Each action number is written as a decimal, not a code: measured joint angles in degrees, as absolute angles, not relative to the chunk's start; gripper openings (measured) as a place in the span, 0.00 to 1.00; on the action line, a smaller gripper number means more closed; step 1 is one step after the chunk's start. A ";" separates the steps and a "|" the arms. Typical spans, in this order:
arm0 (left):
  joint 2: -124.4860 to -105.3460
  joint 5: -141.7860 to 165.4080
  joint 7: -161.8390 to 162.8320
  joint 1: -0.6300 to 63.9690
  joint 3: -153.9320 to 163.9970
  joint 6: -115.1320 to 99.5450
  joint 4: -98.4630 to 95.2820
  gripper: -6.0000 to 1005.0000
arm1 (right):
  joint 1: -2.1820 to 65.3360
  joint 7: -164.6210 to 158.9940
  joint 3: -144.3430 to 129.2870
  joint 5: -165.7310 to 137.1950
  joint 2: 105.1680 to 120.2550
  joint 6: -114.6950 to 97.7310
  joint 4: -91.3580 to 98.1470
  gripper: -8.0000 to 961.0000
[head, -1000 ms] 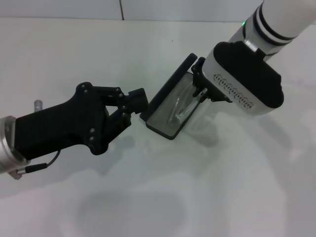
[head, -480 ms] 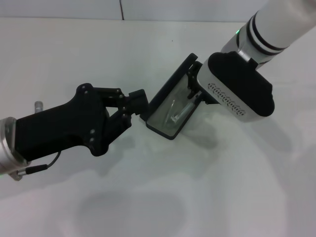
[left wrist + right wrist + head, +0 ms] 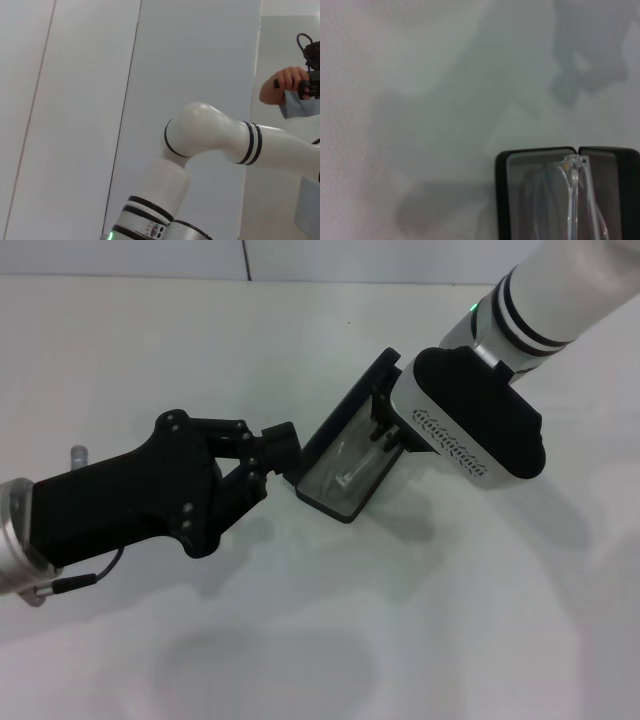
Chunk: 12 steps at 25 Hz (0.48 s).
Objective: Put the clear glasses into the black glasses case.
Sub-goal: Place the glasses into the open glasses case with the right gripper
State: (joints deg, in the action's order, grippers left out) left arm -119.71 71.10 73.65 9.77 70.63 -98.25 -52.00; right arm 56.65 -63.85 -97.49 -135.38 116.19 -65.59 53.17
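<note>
Nearest you, the left end effector (image 3: 285,445) is reaching in from the left side of the white table (image 3: 420,640), its dark fingers pinched narrow, well above the table and clear of the black glasses case (image 3: 345,445). The case is sitting open in the middle of the table, lid raised on the side toward the left arm, pale lining showing. The clear glasses (image 3: 362,462) are held by the right end effector over the open tray; in the right wrist view their transparent frame (image 3: 572,200) is showing against the lined compartment, along the hinge line. Beyond the case, the right end effector (image 3: 385,425) is hovering over the tray's far end, right at the glasses; its fingers are partly hidden by the wrist housing, but nearly closed, gripping the glasses. By these views, the placing is looking all but finished: what is left for you is lowering the glasses in, letting go cleanly and pulling back.
</note>
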 joint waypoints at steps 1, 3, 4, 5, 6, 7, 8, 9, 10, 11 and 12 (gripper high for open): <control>-119.71 71.10 73.65 9.69 70.61 -98.26 -52.08 0.06 | 56.75 -63.92 -97.51 -135.54 116.19 -65.93 53.17 0.13; -119.71 71.10 73.66 9.60 70.59 -98.27 -52.17 0.06 | 57.14 -64.55 -97.57 -136.47 116.19 -66.94 53.17 0.13; -119.71 71.10 73.69 9.55 70.58 -98.27 -52.18 0.06 | 57.40 -65.32 -97.61 -137.13 116.19 -67.54 53.17 0.13; -119.71 71.10 73.70 9.52 70.57 -98.27 -52.19 0.06 | 57.76 -66.49 -97.70 -138.14 116.19 -68.24 53.17 0.13; -119.71 71.09 73.72 9.50 70.57 -98.27 -52.19 0.06 | 58.08 -67.74 -97.94 -138.99 116.19 -68.85 53.18 0.13; -119.71 71.08 73.73 9.49 70.57 -98.27 -52.19 0.06 | 58.41 -69.03 -98.19 -140.01 116.19 -69.45 53.21 0.13; -119.71 71.07 73.73 9.49 70.55 -98.27 -52.20 0.06 | 58.61 -69.91 -98.48 -140.63 116.19 -69.64 53.26 0.13; -119.71 71.06 73.73 9.49 70.52 -98.27 -52.21 0.06 | 58.74 -70.79 -98.71 -141.08 116.19 -69.70 53.30 0.14; -119.71 71.05 73.74 9.51 70.51 -98.27 -52.21 0.06 | 58.76 -71.32 -98.77 -141.17 116.19 -69.48 53.35 0.14; -119.71 71.01 73.74 9.53 70.49 -98.27 -52.21 0.06 | 58.76 -71.49 -98.77 -141.18 116.19 -69.30 53.45 0.14; -119.71 70.97 73.74 9.57 70.48 -98.27 -52.21 0.06 | 58.71 -71.71 -98.75 -141.12 116.19 -68.93 53.60 0.14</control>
